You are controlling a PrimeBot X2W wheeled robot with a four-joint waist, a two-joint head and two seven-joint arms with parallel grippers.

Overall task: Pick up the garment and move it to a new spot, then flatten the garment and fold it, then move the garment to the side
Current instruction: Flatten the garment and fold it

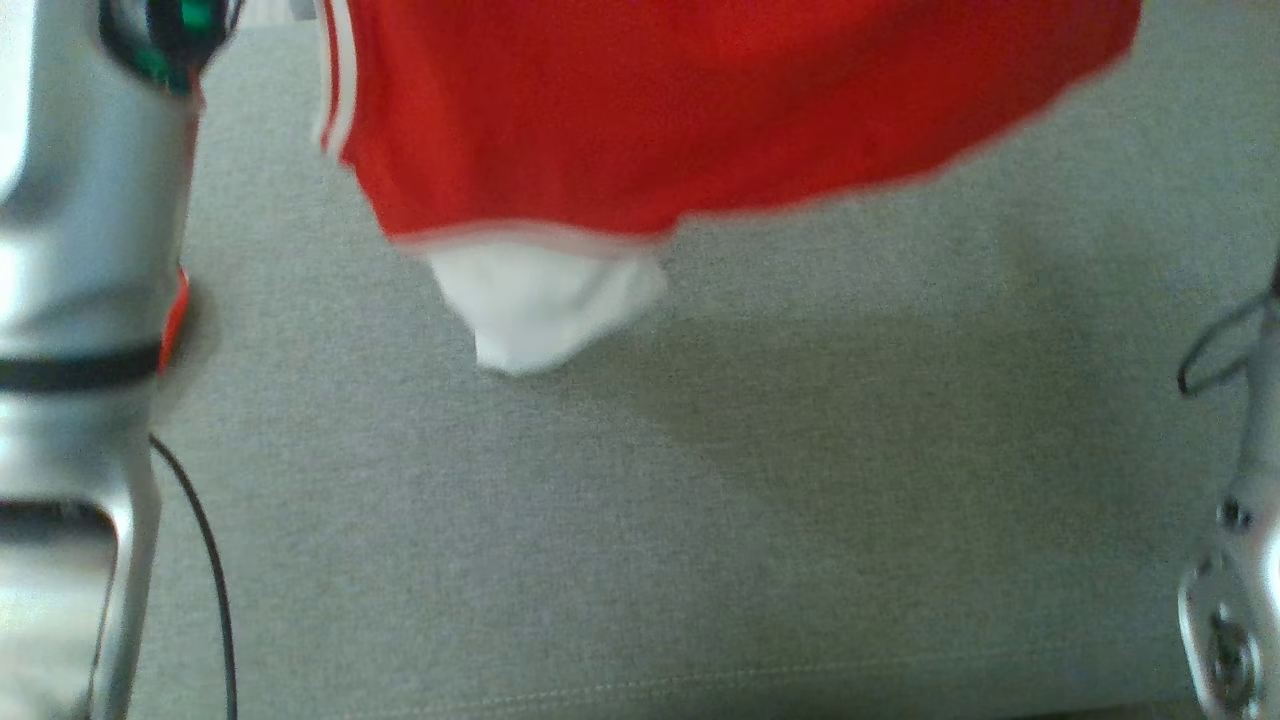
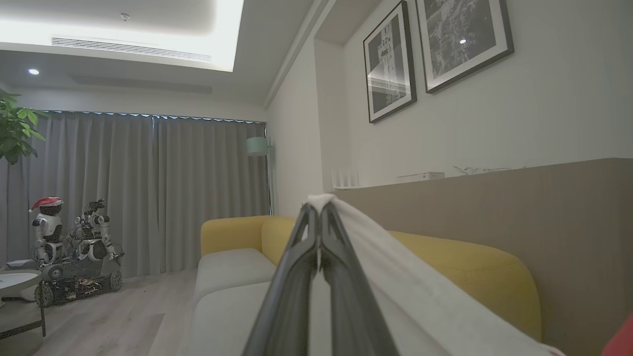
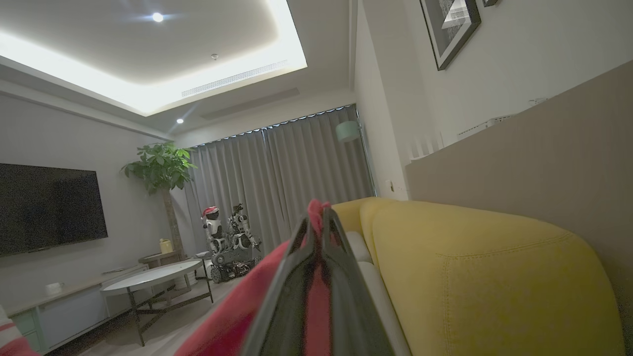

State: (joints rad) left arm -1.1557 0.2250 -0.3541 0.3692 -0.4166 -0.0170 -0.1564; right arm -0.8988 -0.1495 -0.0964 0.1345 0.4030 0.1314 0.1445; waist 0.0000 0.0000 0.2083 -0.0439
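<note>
Left gripper (image 2: 320,211) first: long dark fingers (image 2: 292,277) pinched flat together on a white strip of the red sports garment with white trim (image 1: 700,110), cloth draped over the tips and trailing down the right side of that wrist view. Behind it, a yellow-backed sofa with pale grey seat cushions (image 2: 474,277), grey floor-length curtains (image 2: 148,188) and two black-and-white framed pictures (image 2: 390,64) up on the wall. Over in the head view, pale silver left forearm (image 1: 90,250) down the left edge, then the garment hanging kinda blurry across the top middle. White pocket lining (image 1: 545,300) dangling below its red hem, over the grey woven surface (image 1: 700,560), with a soft shadow thrown on it. Bit of the right arm's metal (image 1: 1235,590) poking in at the far right edge. Right gripper (image 3: 320,220): clamped shut too, red cloth squeezed between the fingers and bunched off toward the lower left of its wrist view, yellow sofa back just to the right.
</note>
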